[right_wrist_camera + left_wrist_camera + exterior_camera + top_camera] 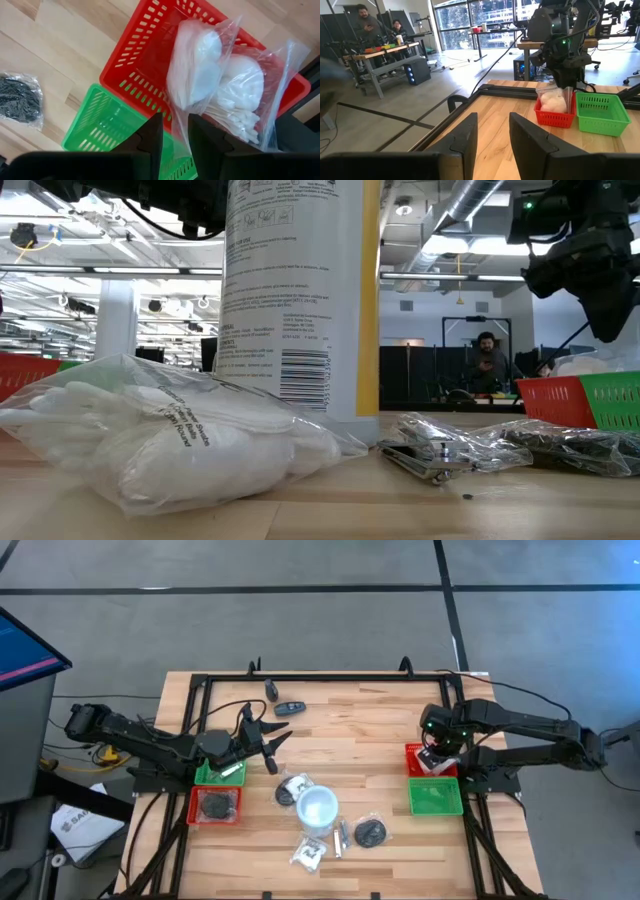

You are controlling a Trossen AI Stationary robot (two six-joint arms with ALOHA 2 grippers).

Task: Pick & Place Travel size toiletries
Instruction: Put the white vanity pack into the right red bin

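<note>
progress partway: right gripper (pixel 172 131) poised over the right-side red tray (pixel 142 45), fingers only slightly parted and pinching the corner of a clear bag of white pieces (pixel 225 85); bag hanging into the red tray, seemingly resting there, release not yet complete. right-side green tray (pixel 100 125) just beside it, bare. left gripper (pixel 272 740) waiting near the left-side green tray (pixel 207 776), fingers a little apart, gripping nothing visible. black disc in wrapper (pixel 216 805) already lying in the left-side red tray (pixel 193 806); something pale in the left green tray, too small to identify.

remaining on the table: wrapped disc (pixel 291 790) touching the white cup-like object (pixel 318 807); second wrapped black disc (pixel 371 833) and thin silvery stick (pixel 340 836) just beside that cup; white wrapped piece (pixel 309 853) near the front edge; two small dark oblong pieces (pixel 290 707) near the far rail, well apart from the trays. judged roughly one third sorted, about six loose items left to carry.
</note>
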